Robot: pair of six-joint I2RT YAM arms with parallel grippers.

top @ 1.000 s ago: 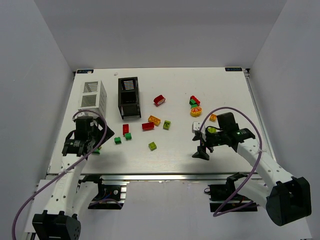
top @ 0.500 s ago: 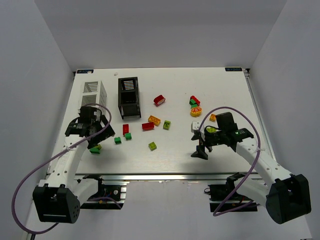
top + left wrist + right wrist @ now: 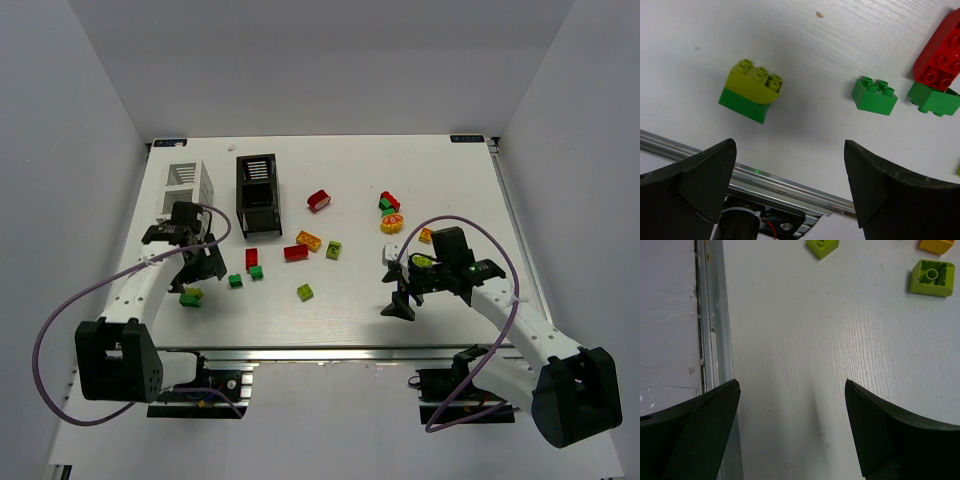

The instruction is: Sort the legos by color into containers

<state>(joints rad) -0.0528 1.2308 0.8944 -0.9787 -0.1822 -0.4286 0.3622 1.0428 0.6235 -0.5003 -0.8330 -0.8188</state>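
- Left wrist view: left gripper (image 3: 790, 167) spread wide, empty, poised over a yellow-green-on-green stacked brick (image 3: 751, 90) by the table (image 3: 805, 135) front edge.
- Likewise the right gripper (image 3: 790, 410): agape, holding nothing, bare table beneath.
- Other legos (image 3: 296, 252) scattered mid-table; white bin (image 3: 188, 190), black bin (image 3: 258, 193) far left.
- Bricks likely light, rigid, slick: pinch flat opposite side walls, low, so the stack won't split.

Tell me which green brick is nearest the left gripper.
The two-tone brick, yellow-green cap on green base, just ahead of the left gripper; plain green ones lie farther right.
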